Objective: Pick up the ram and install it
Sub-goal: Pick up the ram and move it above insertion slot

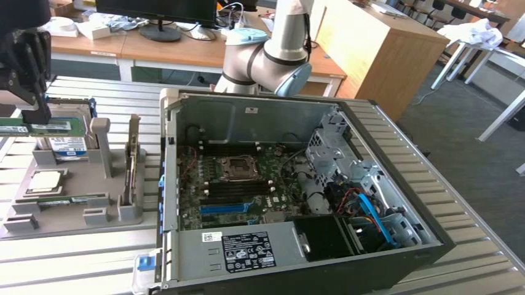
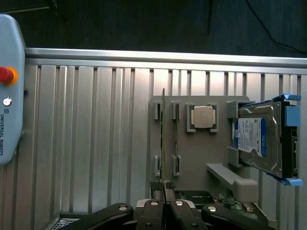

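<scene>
My gripper (image 1: 38, 118) hangs at the exterior view's left, above the grey parts tray (image 1: 78, 212), shut on the ram (image 1: 49, 128). The ram is a thin green stick held level, lifted clear of the tray. In the wrist view the ram (image 2: 163, 139) appears edge-on, running away from my gripper (image 2: 163, 205), whose fingers close near its middle. A second green memory stick (image 1: 72, 199) lies in the tray. The open computer case (image 1: 385, 132) lies to the exterior view's right, its motherboard memory slots (image 1: 240, 192) exposed.
The tray also carries a silver processor chip (image 2: 201, 117) and a hard drive with a blue-white label (image 2: 256, 139). A teach pendant with a red button (image 2: 8, 96) lies on the ribbed metal table (image 2: 86, 143). The arm's base (image 1: 267, 58) stands behind the case.
</scene>
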You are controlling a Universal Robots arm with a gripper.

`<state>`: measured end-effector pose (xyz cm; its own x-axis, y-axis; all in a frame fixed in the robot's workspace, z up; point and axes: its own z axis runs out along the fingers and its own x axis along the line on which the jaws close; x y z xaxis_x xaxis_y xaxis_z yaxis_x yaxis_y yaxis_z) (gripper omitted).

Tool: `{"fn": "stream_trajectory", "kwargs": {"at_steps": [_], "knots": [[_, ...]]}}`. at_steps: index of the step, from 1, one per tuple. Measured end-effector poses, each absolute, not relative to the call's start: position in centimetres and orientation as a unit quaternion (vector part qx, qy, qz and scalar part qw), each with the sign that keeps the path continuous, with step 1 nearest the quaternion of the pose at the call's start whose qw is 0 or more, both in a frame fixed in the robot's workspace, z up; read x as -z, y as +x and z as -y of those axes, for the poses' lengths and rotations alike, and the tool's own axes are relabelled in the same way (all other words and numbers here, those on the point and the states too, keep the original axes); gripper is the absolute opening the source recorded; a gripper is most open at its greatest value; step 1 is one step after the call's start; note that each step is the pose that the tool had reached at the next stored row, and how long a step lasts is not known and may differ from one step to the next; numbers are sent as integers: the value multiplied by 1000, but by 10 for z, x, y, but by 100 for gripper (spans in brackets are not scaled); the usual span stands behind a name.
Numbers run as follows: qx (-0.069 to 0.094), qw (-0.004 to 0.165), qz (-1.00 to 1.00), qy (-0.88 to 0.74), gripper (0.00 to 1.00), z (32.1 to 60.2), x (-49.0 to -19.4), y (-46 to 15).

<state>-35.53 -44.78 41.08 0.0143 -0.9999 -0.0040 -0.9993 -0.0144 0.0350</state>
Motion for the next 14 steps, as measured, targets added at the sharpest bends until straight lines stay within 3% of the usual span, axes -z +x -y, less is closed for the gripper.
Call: {"fn": "stream_trajectory", "kwargs": {"at_steps": [14], "knots": [[14, 11, 702, 712, 11, 448, -411, -328]]}}
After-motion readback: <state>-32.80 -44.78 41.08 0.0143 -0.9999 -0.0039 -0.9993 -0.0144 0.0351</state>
